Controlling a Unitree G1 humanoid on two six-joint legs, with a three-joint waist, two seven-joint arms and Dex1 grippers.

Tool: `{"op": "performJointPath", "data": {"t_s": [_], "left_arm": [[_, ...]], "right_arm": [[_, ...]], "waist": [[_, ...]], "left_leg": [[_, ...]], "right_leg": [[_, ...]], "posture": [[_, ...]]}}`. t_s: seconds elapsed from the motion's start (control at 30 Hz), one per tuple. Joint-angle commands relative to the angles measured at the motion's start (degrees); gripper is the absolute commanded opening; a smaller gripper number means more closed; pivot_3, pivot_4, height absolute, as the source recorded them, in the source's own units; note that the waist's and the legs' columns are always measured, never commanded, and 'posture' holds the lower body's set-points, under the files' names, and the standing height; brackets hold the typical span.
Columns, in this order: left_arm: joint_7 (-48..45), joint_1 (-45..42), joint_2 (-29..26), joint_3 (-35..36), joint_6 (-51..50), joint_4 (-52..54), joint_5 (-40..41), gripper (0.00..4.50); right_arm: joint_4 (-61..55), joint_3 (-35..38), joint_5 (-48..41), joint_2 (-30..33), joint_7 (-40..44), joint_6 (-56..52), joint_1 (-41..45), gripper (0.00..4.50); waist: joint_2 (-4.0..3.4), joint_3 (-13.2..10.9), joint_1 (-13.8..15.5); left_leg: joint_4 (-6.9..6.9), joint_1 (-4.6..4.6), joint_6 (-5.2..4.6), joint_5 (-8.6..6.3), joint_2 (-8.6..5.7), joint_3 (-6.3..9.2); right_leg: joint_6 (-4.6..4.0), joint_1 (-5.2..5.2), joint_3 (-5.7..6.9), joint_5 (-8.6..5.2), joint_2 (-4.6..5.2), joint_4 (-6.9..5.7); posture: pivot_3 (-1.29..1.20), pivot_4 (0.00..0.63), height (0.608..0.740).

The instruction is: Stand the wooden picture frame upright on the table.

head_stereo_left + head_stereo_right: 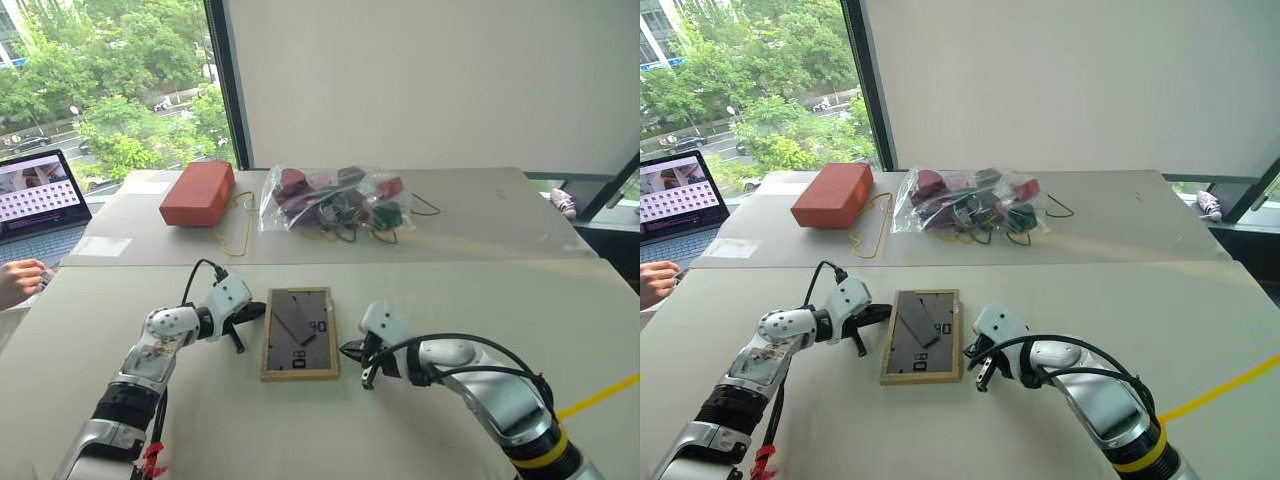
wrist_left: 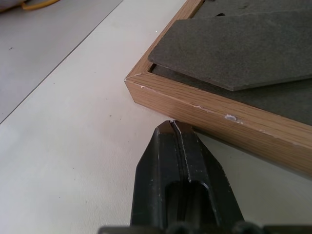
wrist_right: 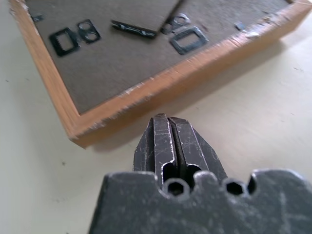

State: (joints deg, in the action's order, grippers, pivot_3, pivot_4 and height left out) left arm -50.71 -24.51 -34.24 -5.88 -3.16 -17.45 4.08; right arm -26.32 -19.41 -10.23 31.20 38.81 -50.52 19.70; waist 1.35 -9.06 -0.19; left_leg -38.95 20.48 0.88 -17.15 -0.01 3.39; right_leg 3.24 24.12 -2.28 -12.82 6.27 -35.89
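Frame (image 1: 299, 334) flat on table (image 1: 500, 300), back up, stand flap showing, between both grippers. Likely light, rigid wood; front probably glazed, so fragile; thin edge offers little purchase. Best hold: long side rails, or flap. Left gripper (image 1: 243, 314) pinched shut, empty, tips just beside frame's left rail. Right gripper (image 1: 351, 351) also closed, empty, tips near right rail's lower corner. Both arms low, angled inward and down.
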Motion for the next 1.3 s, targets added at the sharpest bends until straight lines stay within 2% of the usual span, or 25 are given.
{"op": "performJointPath", "data": {"t_s": [0.03,0.07,0.13,0.17,0.23,0.33,0.4,0.47,0.57,0.77,0.93,1.1,1.2,1.3], "left_arm": [[1.35,5.34,-4.04,3.07,5.67,2.51,-1.34,0.00],[2.99,6.30,-4.41,4.98,8.52,3.51,-1.01,0.00],[3.70,8.38,-5.19,7.15,13.82,5.47,-0.09,0.52],[3.52,10.15,-6.54,7.05,20.82,5.70,-1.63,0.76],[3.61,13.69,-9.14,6.27,37.07,3.80,-5.42,1.57],[9.51,14.28,-12.15,4.49,60.58,-3.46,-16.48,2.65],[14.60,12.15,-12.43,4.06,70.89,-9.45,-23.80,3.40],[19.21,9.76,-12.16,4.00,76.47,-14.56,-28.98,4.20],[29.51,5.42,-12.00,2.26,82.56,-21.96,-43.53,4.20],[47.24,-1.58,-10.92,-5.86,83.28,-27.61,-60.87,4.20],[57.76,-5.81,-9.18,-12.69,83.47,-28.45,-67.15,4.20],[62.35,-7.48,-10.06,-15.95,84.81,-29.18,-67.52,4.20],[64.32,-7.75,-11.03,-17.87,85.07,-29.23,-68.11,3.46],[65.71,-7.91,-11.73,-19.45,85.17,-29.07,-67.90,2.33]], "right_arm": [[-0.39,3.07,-0.07,3.03,0.52,1.07,-1.09,0.04],[0.29,3.08,0.14,3.71,0.62,1.58,-1.26,0.04],[1.13,3.04,0.17,4.55,1.07,2.68,-1.41,0.00],[1.64,3.13,0.09,4.73,1.30,3.30,-1.41,0.00],[2.73,3.25,-0.30,4.72,2.04,4.60,-1.21,0.00],[3.60,2.91,-1.62,4.46,4.23,5.79,-0.85,0.00],[3.77,2.46,-2.85,3.94,5.61,5.22,-0.58,0.00],[3.91,1.97,-3.51,3.56,6.34,4.48,-0.22,0.00],[4.02,-0.30,-3.50,3.40,7.06,2.15,0.48,0.00],[3.73,-1.78,-3.75,1.23,5.77,-0.27,1.65,0.00],[4.20,-3.39,-3.12,-1.97,4.12,-1.70,3.40,0.00],[4.49,-2.40,-3.28,-2.64,3.25,-2.27,3.74,0.00],[5.07,-1.97,-3.16,-2.38,3.09,-2.07,3.63,0.00],[5.31,-1.62,-3.28,-1.93,3.19,-2.05,3.69,0.00]], "waist": [[0.00,0.00,-0.74],[0.00,0.00,-1.16],[0.00,0.00,-1.80],[0.00,-0.01,-1.87],[0.01,-0.01,-1.99],[0.01,-0.02,-1.76],[0.01,-0.02,-1.40],[0.01,-0.01,-0.97],[0.01,-0.01,-0.76],[-0.42,0.39,-0.13],[-0.88,0.70,0.33],[-0.86,0.72,0.68],[-0.86,0.72,0.47],[-0.85,0.72,0.22]], "left_leg": [[0.04,0.00,-0.02,-0.01,0.01,0.01],[0.07,0.00,-0.02,-0.01,0.02,-0.01],[0.10,0.00,-0.04,-0.02,0.04,-0.04],[0.11,0.00,-0.04,-0.02,0.06,-0.03],[0.10,0.01,-0.04,-0.02,0.07,-0.01],[0.11,-0.01,-0.03,-0.02,0.07,-0.05],[0.11,-0.03,-0.03,-0.02,0.06,-0.08],[0.10,-0.04,-0.03,-0.02,0.07,-0.08],[0.09,-0.05,-0.03,-0.02,0.04,-0.13],[0.09,-0.26,-0.03,-0.02,0.02,-0.12],[0.08,-0.42,-0.02,-0.01,-0.04,-0.11],[0.08,-0.48,-0.02,-0.02,-0.08,-0.10],[0.09,-0.48,-0.03,-0.02,-0.09,-0.10],[0.11,-0.40,-0.06,-0.04,-0.08,-0.08]], "right_leg": [[0.00,0.01,0.00,0.00,0.00,0.00],[0.00,0.04,-0.03,0.00,0.00,-0.01],[-0.01,0.10,-0.04,0.00,-0.02,0.02],[-0.02,0.12,-0.04,-0.01,-0.02,0.02],[-0.03,0.12,-0.02,-0.01,-0.03,0.05],[-0.03,0.08,-0.04,-0.01,-0.01,0.13],[-0.03,0.06,-0.05,-0.01,0.00,0.13],[-0.03,0.03,-0.02,-0.01,-0.01,0.14],[0.00,0.02,-0.04,0.00,0.00,0.11],[0.03,-0.25,0.00,0.00,0.02,0.10],[0.12,-0.52,0.03,-0.01,0.08,0.10],[0.19,-0.61,0.05,-0.02,0.15,0.09],[0.20,-0.61,0.06,-0.02,0.14,0.08],[0.21,-0.59,0.09,-0.02,0.14,0.06]], "posture": [[0.00,0.150,0.740],[0.00,0.150,0.740],[0.00,0.150,0.740],[0.00,0.150,0.740],[0.00,0.150,0.740],[0.00,0.150,0.740],[0.00,0.150,0.740],[0.00,0.150,0.740],[0.00,0.150,0.740],[0.00,0.150,0.740],[0.00,0.150,0.740],[0.00,0.150,0.740],[0.00,0.150,0.740],[0.00,0.150,0.740]]}}
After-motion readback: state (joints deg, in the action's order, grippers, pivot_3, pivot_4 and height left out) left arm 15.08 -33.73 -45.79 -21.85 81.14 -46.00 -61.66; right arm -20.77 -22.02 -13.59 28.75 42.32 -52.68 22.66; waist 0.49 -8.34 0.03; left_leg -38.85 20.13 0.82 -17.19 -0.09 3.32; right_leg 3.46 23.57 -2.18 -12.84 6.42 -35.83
